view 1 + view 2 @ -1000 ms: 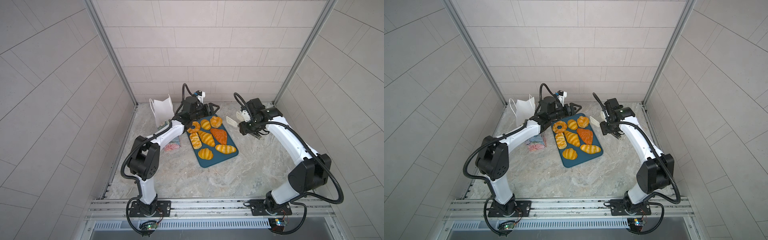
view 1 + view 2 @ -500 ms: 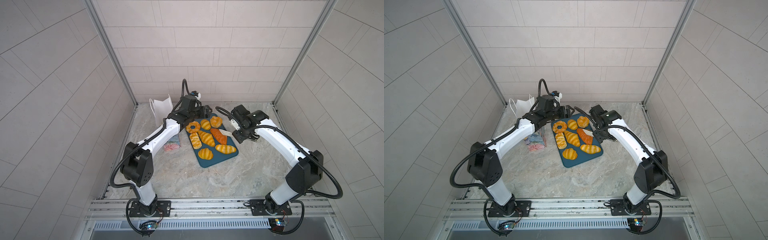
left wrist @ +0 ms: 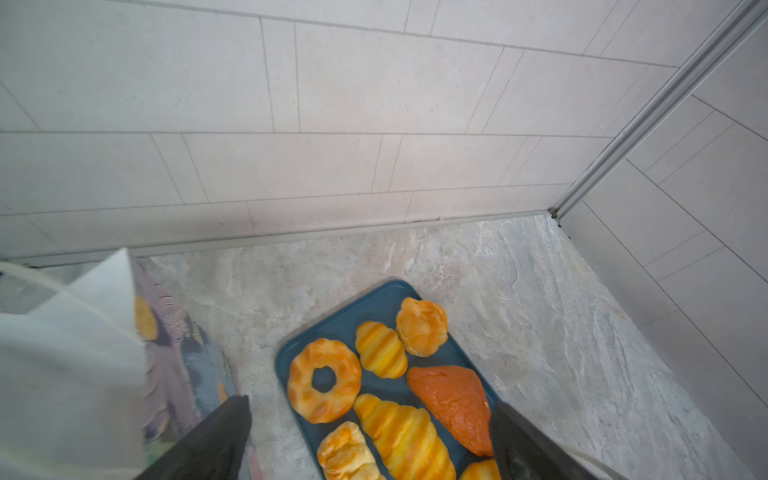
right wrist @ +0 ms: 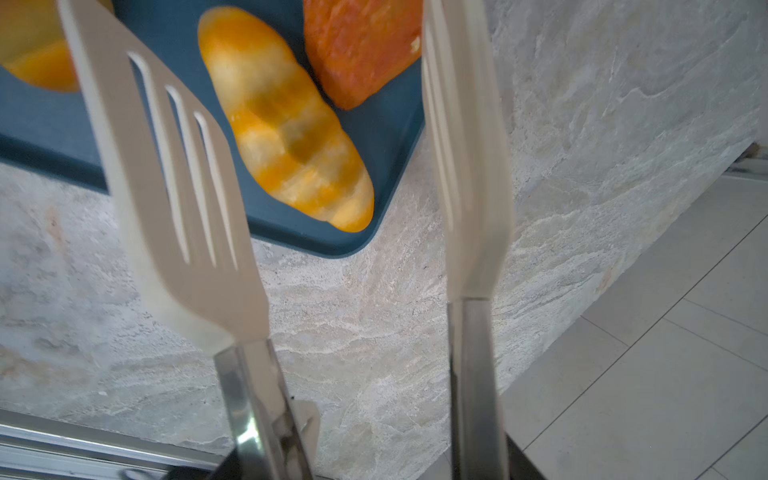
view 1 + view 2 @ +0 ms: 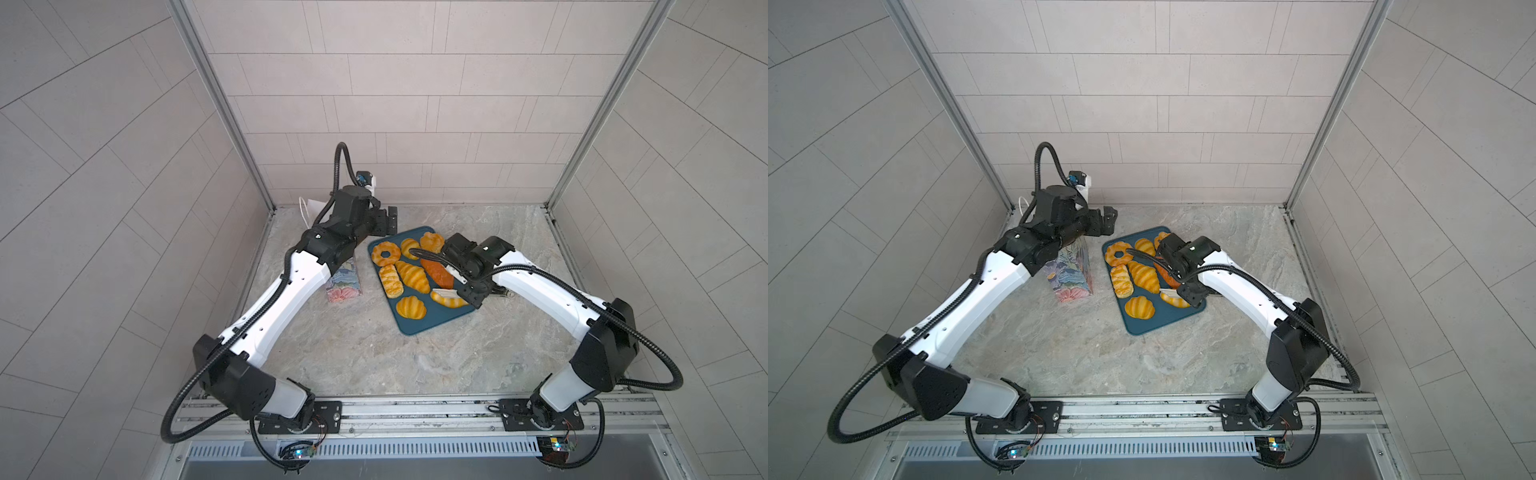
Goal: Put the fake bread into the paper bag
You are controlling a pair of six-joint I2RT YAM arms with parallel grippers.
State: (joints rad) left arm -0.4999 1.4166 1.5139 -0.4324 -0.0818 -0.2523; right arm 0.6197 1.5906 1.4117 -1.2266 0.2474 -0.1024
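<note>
Several glossy golden pieces of fake bread lie on a dark teal tray (image 5: pixel 419 326): a ring (image 5: pixel 385 253), a croissant (image 5: pixel 412 276), a darker orange-brown piece (image 5: pixel 436 272) and a striped roll (image 5: pixel 451 300). The floral paper bag (image 5: pixel 1071 274) stands left of the tray, partly under my left arm. Its white inside (image 3: pixel 70 353) shows in the left wrist view. My left gripper (image 5: pixel 386 222) hangs open and empty between the bag's top and the tray's back left corner. My right gripper (image 5: pixel 471 293) is shut on the white slotted tongs (image 4: pixel 178 187). The tongs' blades are spread over the striped roll (image 4: pixel 286 124).
The tray lies on a marble-patterned tabletop (image 5: pixel 374 357) enclosed by tiled walls at the back and sides. The bag stands close to the back left corner. A metal rail (image 5: pixel 415 409) runs along the front edge.
My left gripper drew back from over the tray's back end toward the bag, and its jaws spread wider. My right arm swung the tongs from beyond the tray's right side to over the striped roll.
</note>
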